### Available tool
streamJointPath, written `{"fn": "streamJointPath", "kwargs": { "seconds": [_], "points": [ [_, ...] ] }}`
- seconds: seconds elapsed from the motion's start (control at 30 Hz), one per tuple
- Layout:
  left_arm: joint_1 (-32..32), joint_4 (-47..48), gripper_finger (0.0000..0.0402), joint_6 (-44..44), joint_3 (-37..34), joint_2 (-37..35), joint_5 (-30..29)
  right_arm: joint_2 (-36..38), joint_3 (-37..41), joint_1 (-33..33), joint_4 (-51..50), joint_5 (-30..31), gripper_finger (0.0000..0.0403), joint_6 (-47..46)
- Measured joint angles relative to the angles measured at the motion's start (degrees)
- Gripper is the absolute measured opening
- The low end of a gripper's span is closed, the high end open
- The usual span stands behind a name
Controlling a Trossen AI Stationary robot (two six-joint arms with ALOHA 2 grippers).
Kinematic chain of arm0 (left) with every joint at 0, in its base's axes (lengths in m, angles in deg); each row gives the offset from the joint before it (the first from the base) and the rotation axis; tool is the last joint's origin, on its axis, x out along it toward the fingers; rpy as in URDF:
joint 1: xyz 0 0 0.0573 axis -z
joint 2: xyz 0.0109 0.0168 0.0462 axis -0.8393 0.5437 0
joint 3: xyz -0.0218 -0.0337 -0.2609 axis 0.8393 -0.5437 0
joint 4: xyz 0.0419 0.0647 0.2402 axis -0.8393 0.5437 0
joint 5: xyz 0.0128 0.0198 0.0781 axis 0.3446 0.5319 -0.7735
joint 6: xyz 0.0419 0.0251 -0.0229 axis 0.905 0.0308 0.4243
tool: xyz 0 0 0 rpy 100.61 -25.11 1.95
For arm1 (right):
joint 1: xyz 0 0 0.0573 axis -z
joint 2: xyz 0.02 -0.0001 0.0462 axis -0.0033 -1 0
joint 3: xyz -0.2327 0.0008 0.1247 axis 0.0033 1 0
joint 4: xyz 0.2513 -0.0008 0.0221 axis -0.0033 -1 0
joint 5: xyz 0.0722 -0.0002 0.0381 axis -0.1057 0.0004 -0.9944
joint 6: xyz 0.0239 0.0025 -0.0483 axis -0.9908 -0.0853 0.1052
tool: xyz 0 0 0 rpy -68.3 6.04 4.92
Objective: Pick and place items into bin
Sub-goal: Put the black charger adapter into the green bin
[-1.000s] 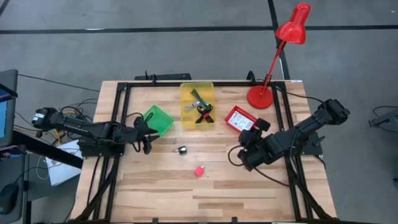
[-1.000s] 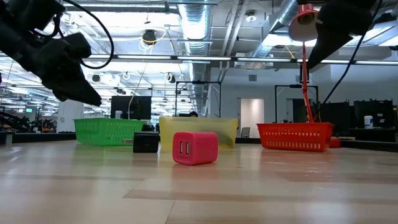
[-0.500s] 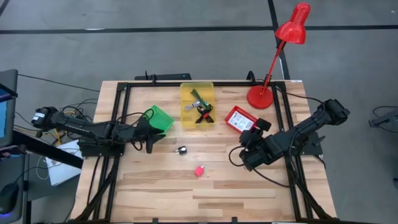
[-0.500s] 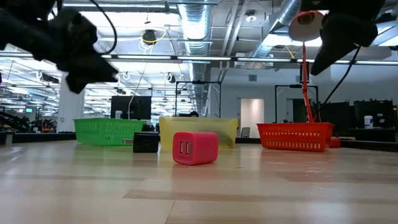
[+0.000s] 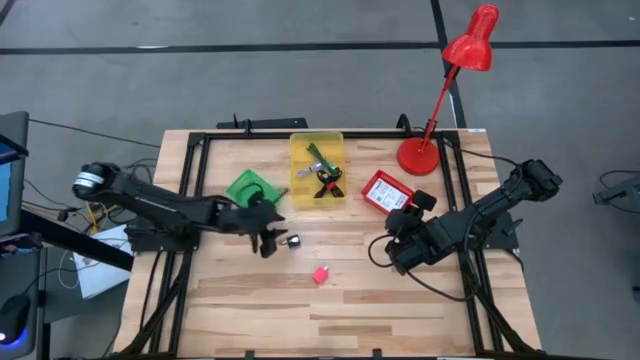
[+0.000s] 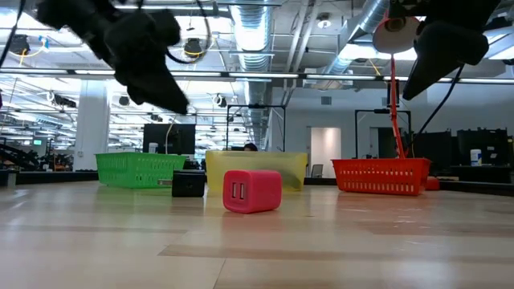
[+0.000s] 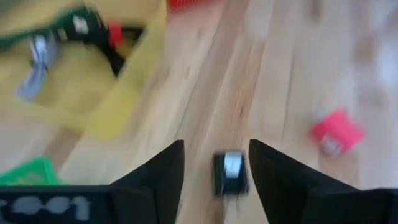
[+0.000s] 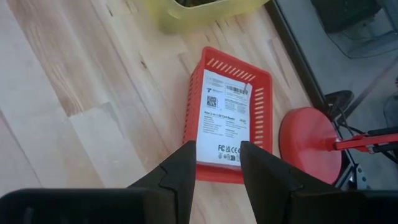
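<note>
Landmark: the small black block with a silver face (image 7: 230,172), lying on the pale wooden table (image 5: 350,310).

- Small pink-red plastic block with two slots (image 6: 251,190) — nearest the table's front edge, apart from the black block (image 5: 292,241) and not yet binned.
- Left gripper (image 5: 266,240) — just beside the black block, above it, fingers spread with nothing held; the wrist view shows the block sitting in the gap between the two dark fingers (image 7: 163,168). Judged step: the pick. Lower straight down so both fingers pass either side, centre the block, then close — a tilted approach could nudge so small a thing away.
- Green mesh basket (image 5: 250,188) — just behind the left arm.
- Yellow plastic bin (image 5: 317,170) — behind the black block, holding slim green, black and red tools.
- Red mesh basket (image 8: 227,115) — behind and to the right, a white printed card packet (image 8: 225,117) lying in it.
- Right gripper (image 8: 217,165) — well apart to the right, waiting near the red basket, fingers parted and empty.
</note>
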Motion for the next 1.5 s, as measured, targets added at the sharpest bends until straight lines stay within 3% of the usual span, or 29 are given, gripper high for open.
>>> {"fn": "streamJointPath", "kwargs": {
  "seconds": [0.23, 0.43, 0.63, 0.9, 1.27, 1.5],
  "points": [
    [-0.3, 24.5, 0.0191, -1.9, 16.4, 13.1, 5.4, 0.0, 0.0, -0.8, 0.0, -0.1, 0.0121, 0.0],
    [-0.3, 34.3, 0.0192, 0.1, 27.8, 21.5, 11.1, 0.0, 0.0, -1.9, 0.0, -0.1, 0.0121, -0.1],
    [-1.3, 40.9, 0.0192, 0.9, 35.9, 27.2, 12.3, 0.0, 0.0, -2.2, 0.0, -0.1, 0.0121, -0.6],
    [-5.5, 46.8, 0.0192, -3.4, 38.2, 32.0, 13.2, 0.0, 0.0, -2.2, 0.0, -0.1, 0.0121, -1.0],
    [-7.2, 45.1, 0.0192, -3.8, 38.2, 32.9, 18.8, 0.0, 0.0, -2.2, 0.0, -0.1, 0.0121, -1.1],
    [-7.1, 43.3, 0.0192, -2.9, 38.2, 32.9, 18.7, 0.0, 0.0, -2.2, 0.1, -0.2, 0.0121, -1.1]
  ]
}}
